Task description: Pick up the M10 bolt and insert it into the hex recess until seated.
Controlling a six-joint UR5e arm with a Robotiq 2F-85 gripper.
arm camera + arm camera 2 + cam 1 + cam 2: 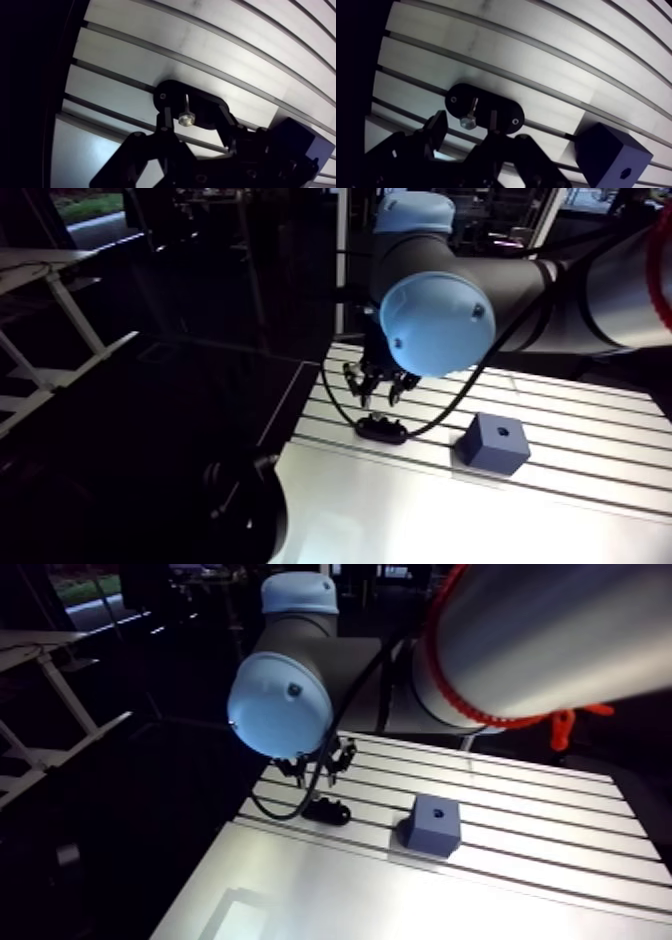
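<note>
The M10 bolt [186, 118] stands head-up in a black oval holder [506, 112] on the slotted table [560, 403]. In the wrist view my gripper [194, 116] is open, its two dark fingers [164, 122] on either side of the bolt head and not touching it. In the arm view the gripper [378, 393] hangs just above the holder [382, 428]. A dark blue block [492, 444] sits to the holder's right, with a small hole [500, 429] in its top face. That hole is the hex recess.
The holder lies close to the table's left edge [300, 403], beyond which everything is dark. The arm's large wrist joint [437, 323] shows plainly in the arm view. Bare slotted aluminium [540, 794] stretches right of the block.
</note>
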